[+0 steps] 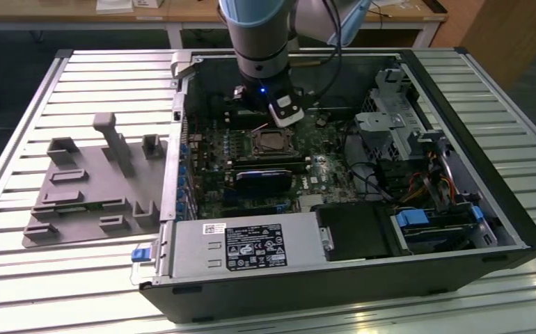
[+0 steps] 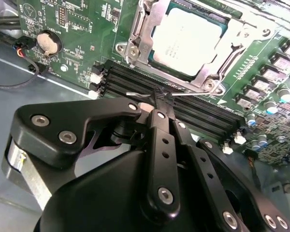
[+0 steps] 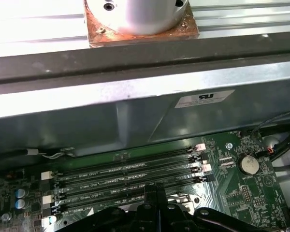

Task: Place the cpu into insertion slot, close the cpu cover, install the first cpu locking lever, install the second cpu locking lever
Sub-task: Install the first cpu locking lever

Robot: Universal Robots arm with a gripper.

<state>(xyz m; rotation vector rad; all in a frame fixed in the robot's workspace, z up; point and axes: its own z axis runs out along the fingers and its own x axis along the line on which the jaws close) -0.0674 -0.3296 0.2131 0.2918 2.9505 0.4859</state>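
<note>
Inside the open computer case (image 1: pixel 518 229), above the green motherboard (image 2: pixel 82 29), the gripper (image 2: pixel 159 102) hangs at twelve o'clock of the insertion slot (image 1: pixel 270 141) in the exterior view, its fingers (image 2: pixel 160 137) closed together. The cpu cover (image 2: pixel 141 24) lies flat over the seated cpu (image 2: pixel 191 36); the fingertips touch a thin locking lever (image 2: pixel 137 95).

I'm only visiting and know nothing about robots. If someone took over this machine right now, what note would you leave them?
Hand: fingers closed together, tips at a thin metal lever beside the memory slots. I cannot tell whether the lever is pinched.
Things: the cpu sits in the insertion slot, and the cpu cover lies down around it.
Done: cpu placed, cover closed.
Left: one locking lever. I cannot see it latched.
</note>
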